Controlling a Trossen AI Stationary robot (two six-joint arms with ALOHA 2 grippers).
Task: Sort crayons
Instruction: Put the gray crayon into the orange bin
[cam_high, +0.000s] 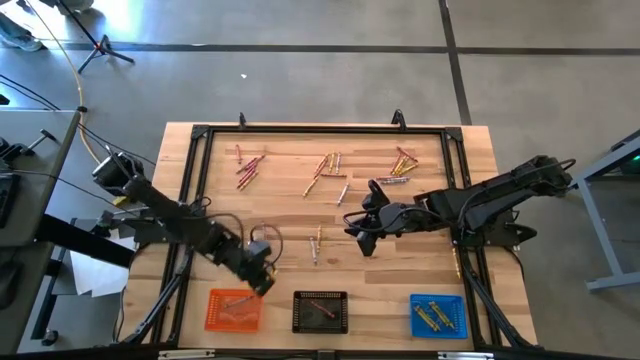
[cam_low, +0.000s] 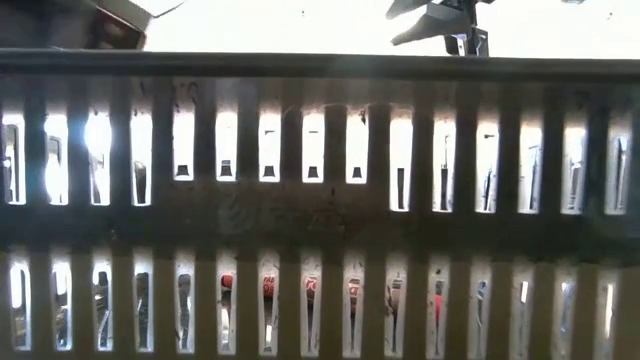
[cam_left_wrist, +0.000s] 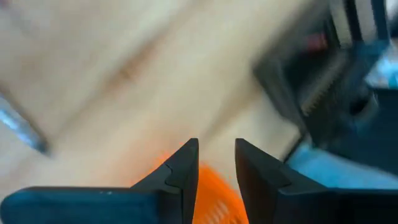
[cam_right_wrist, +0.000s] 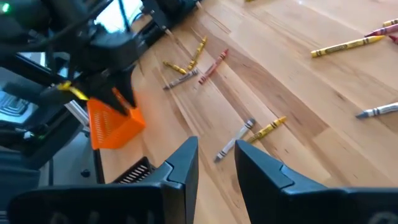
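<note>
1. your left end effector (cam_high: 262, 277) hangs released, fingers parted and empty, above the orange tray (cam_high: 233, 309) at lower left.
2. your right end effector (cam_high: 362, 232) is parted and empty at centre; the nearest crayons (cam_high: 317, 243) lie just left of it, long axis vertical.

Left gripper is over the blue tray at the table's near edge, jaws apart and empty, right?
Not quite: the left gripper is over the orange tray, not the blue tray, which sits at the other end of the row. The high view shows this. The jaws are apart and empty, as the left wrist view shows.
</note>
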